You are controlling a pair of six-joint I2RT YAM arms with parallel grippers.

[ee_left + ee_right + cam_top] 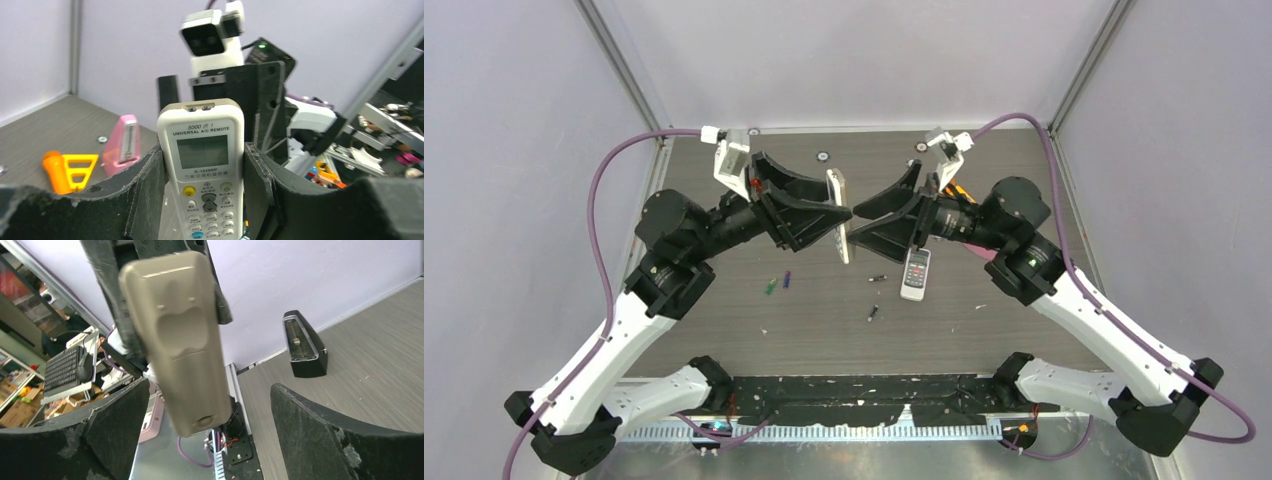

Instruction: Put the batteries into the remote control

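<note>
My left gripper (838,214) is shut on a white remote control (837,212), held off the table on edge. In the left wrist view the remote control (202,150) shows its screen and buttons, pinched by both fingers of the left gripper (202,195). My right gripper (856,226) stands open just right of it. From the right wrist I see the remote control's beige back (177,335) with the cover on, its end between the spread fingers of the right gripper (210,432), untouched. On the table lie the batteries: green (769,286), purple (787,279), two dark (877,278) (873,313).
A second, smaller remote (915,273) lies on the table under the right arm. A pink metronome (122,142) and an orange-yellow tool (67,170) sit at the back right. A black metronome (304,345) stands near the wall.
</note>
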